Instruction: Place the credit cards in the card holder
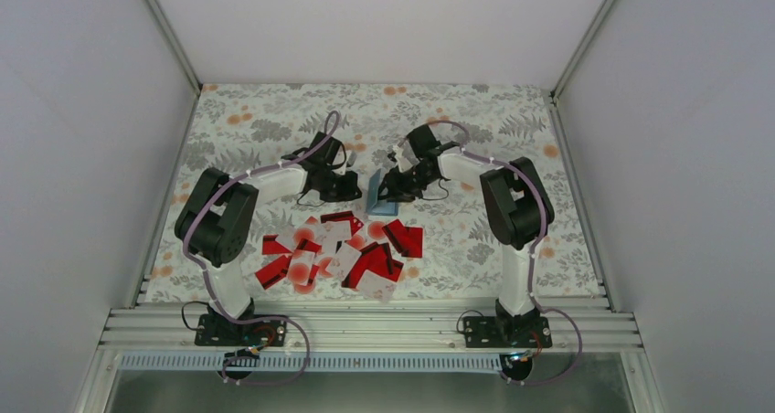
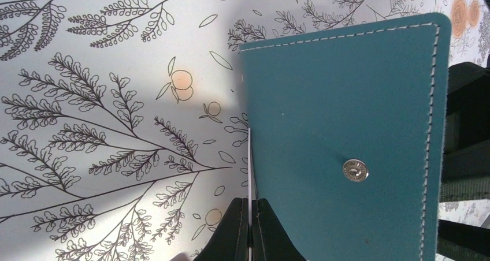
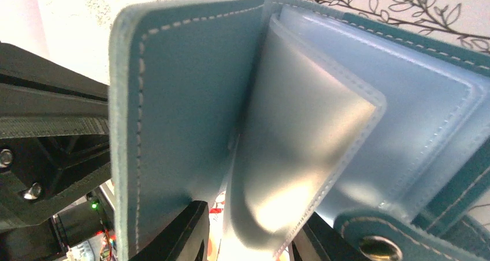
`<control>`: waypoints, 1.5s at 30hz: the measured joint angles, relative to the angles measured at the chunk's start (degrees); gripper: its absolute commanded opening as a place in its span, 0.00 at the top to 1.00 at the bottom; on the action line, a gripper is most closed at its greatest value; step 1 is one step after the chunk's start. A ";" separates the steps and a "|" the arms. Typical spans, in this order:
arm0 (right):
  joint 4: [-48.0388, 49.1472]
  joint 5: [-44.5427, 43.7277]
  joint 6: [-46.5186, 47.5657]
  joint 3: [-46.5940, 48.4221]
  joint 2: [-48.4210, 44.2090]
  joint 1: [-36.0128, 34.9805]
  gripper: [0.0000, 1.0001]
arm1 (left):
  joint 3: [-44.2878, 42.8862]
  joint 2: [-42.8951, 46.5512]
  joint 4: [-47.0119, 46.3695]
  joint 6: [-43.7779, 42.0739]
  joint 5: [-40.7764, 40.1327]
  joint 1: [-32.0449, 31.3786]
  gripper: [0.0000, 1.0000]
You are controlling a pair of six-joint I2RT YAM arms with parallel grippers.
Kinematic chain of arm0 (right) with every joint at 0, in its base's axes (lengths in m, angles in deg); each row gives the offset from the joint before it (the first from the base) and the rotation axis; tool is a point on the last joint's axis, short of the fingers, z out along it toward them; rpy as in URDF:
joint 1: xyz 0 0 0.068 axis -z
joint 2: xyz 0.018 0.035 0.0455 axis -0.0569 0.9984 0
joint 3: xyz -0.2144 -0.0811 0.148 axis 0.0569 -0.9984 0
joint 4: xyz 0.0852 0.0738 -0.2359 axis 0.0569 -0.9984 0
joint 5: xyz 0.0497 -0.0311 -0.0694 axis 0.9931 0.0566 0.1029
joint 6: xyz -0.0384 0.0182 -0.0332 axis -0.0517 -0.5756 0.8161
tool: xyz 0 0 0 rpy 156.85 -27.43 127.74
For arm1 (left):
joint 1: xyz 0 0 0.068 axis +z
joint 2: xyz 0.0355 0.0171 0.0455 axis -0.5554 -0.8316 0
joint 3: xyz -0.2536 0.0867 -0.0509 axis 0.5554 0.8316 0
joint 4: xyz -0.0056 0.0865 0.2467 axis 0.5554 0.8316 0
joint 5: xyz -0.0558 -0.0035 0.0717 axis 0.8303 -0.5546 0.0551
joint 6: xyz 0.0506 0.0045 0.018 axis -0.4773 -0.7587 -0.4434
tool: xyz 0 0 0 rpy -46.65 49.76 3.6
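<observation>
I saw the card holder [image 1: 378,194] standing open, the right gripper [image 3: 248,238] partly open at its pale inner leaf. Beside its cover, the left gripper [image 2: 249,229] pinched a thin white strip [image 2: 249,163]. The credit cards [image 1: 343,253] lay heaped near the holder, on the arm-base side.

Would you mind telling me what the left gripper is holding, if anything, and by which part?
A thin white card, seen edge-on, probably a credit card, pinched by its near end in the left gripper.
</observation>
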 measured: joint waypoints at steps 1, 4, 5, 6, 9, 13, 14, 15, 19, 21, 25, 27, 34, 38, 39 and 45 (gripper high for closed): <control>-0.04 0.09 0.13 0.00 0.00 -0.02 0.66 | 0.00 0.00 0.00 0.00 0.02 0.00 0.98; 0.26 0.94 0.52 0.00 0.00 -0.07 0.66 | 0.00 0.00 0.02 -0.02 0.00 0.00 0.98; 0.33 1.42 0.63 -0.02 0.00 -0.09 0.66 | 0.00 0.02 0.11 0.00 -0.02 -0.02 0.98; 0.39 1.81 0.81 -0.02 0.00 -0.09 0.66 | 0.00 0.09 0.26 0.00 -0.09 0.00 0.98; 1.14 2.95 1.31 -0.02 0.00 -0.17 0.66 | 0.00 0.87 1.86 0.09 -0.83 -0.07 0.98; 1.84 4.31 1.77 0.00 0.00 -0.39 0.66 | 0.00 4.59 5.27 0.20 -2.86 -0.11 0.98; 1.95 4.55 1.90 0.02 0.00 -0.46 0.66 | 0.00 5.66 6.03 0.20 -3.37 -0.11 0.98; 1.97 4.81 2.01 0.11 0.00 -0.48 0.65 | -0.02 6.84 6.84 0.17 -3.87 -0.11 0.98; 2.01 5.73 2.38 1.70 0.11 -0.61 0.65 | -0.04 10.43 9.88 0.15 -5.55 -0.11 0.98; 2.27 6.16 2.62 2.60 0.17 -0.72 0.65 | -0.07 11.91 11.63 0.15 -6.49 -0.11 0.98; 3.19 7.54 2.99 3.56 0.33 -0.94 0.65 | -0.37 14.58 14.69 0.13 -8.00 -0.11 0.98; 3.32 8.22 3.17 4.04 0.63 -1.09 0.65 | -0.79 15.96 16.33 0.09 -8.72 -0.11 0.98; 4.09 9.55 2.84 7.98 4.74 -1.77 0.65 | -4.42 19.47 21.44 -0.17 -10.97 -0.09 0.98; 4.17 9.86 2.23 10.95 7.34 -2.38 0.65 | -6.93 20.59 23.43 -0.37 -11.43 -0.09 0.97; 4.24 9.86 2.03 11.69 8.00 -2.51 0.64 | -7.28 20.76 23.76 -0.42 -11.45 -0.09 0.98; 4.28 9.84 1.70 14.86 11.54 -3.34 0.62 | -7.96 21.16 23.96 -0.46 -10.75 -0.09 0.98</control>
